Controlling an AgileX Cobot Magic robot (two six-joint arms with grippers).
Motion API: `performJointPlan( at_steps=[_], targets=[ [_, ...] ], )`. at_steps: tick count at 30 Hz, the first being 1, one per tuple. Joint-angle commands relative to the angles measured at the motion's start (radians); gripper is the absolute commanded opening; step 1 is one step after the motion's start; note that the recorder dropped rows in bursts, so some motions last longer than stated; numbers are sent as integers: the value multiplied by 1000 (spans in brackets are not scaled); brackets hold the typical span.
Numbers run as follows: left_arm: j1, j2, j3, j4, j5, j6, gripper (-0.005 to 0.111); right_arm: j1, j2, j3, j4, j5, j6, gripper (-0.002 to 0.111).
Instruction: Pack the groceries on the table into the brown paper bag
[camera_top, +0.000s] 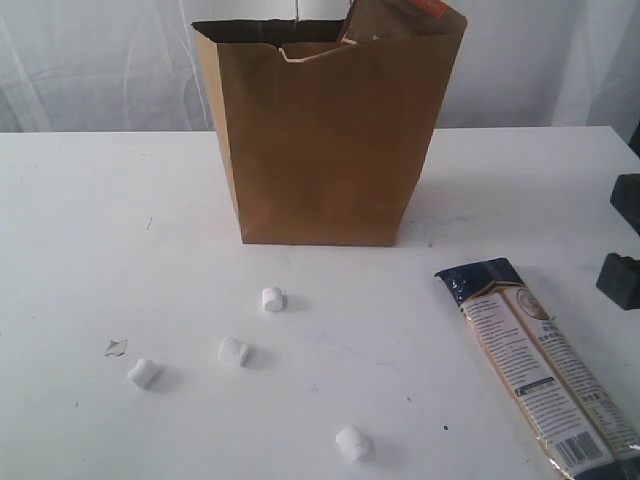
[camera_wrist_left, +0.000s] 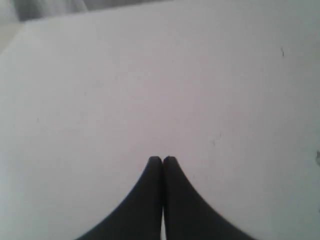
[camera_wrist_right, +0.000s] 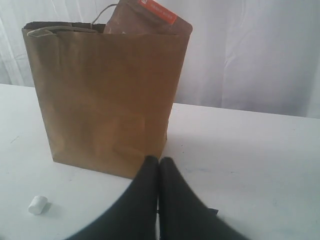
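Note:
The brown paper bag (camera_top: 320, 140) stands upright at the back middle of the table (camera_top: 90, 240). A brown pouch (camera_top: 400, 18) pokes out of its top. Several white marshmallows lie in front of the bag, one nearest it (camera_top: 272, 299) and one by the front edge (camera_top: 352, 442). A long noodle pack (camera_top: 535, 370) lies at the front right. My right gripper (camera_wrist_right: 159, 160) is shut and empty, facing the bag (camera_wrist_right: 105, 95) and pouch (camera_wrist_right: 150, 17). My left gripper (camera_wrist_left: 162, 159) is shut and empty over bare tabletop (camera_wrist_left: 150, 75). The other groceries are out of view.
Dark parts of the right arm (camera_top: 622, 280) show at the right edge of the exterior view. A small scrap (camera_top: 116, 347) lies near the leftmost marshmallow (camera_top: 143, 373). One marshmallow (camera_wrist_right: 37, 204) shows in the right wrist view. White curtains hang behind the table.

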Motion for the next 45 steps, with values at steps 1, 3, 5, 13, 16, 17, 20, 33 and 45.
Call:
performJointPlan(
  at_steps=[1, 3, 5, 13, 16, 17, 20, 33, 45],
  targets=[
    [-6, -1, 54, 36, -180, -12, 0, 3, 3, -5, -10, 3, -8, 0],
    [-6, -1, 54, 36, -177, -12, 0, 3, -1, -5, -10, 3, -8, 0],
    [-6, -1, 54, 36, -186, -12, 0, 3, -3, -5, -10, 3, -8, 0],
    [-6, -1, 54, 36, -184, -12, 0, 3, -3, -5, -10, 5, -8, 0],
    [-6, -1, 54, 36, -184, -12, 0, 3, -3, -5, -10, 5, -8, 0],
    [-6, -1, 57, 26, -190, -12, 0, 3, -3, -5, -10, 5, -8, 0],
    [-6, -1, 114, -59, -254, -10, 0, 3, -3, -5, -10, 14, -8, 0],
    [-6, -72, 345, -272, -323, -10, 0, 3, 29, 35, -10, 25, -39, 0],
    [-6, -72, 345, -272, -289, -10, 0, 3, 218, -41, 16, -33, -55, 0]
  ],
)
